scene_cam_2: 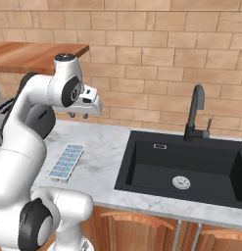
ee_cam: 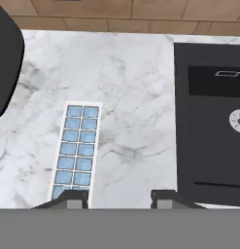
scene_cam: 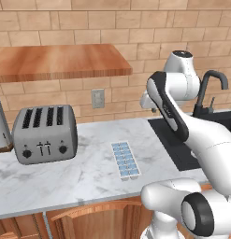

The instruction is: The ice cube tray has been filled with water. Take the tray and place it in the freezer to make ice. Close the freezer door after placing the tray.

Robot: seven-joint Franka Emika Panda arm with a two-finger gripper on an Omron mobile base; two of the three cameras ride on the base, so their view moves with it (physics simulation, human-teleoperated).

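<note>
The ice cube tray (scene_cam: 125,160) (scene_cam_2: 66,162) lies flat on the marble counter (scene_cam: 89,172), a white strip with two rows of cells holding pale blue water (ee_cam: 75,137). My gripper (scene_cam_2: 82,116) hangs well above the counter, just right of the tray and pointing down. In the hand view the tray (ee_cam: 77,146) lies below and to the left, its near end reaching my left fingertip (ee_cam: 75,197). The gripper (ee_cam: 119,197) is open with nothing between its fingers. The freezer and its door are out of view.
A grey four-slot toaster (scene_cam: 44,134) stands left of the tray. A black sink (scene_cam_2: 186,166) with a dark faucet (scene_cam_2: 195,112) is sunk into the counter on the right. A wooden shelf (scene_cam: 56,60) hangs on the brick wall above the toaster.
</note>
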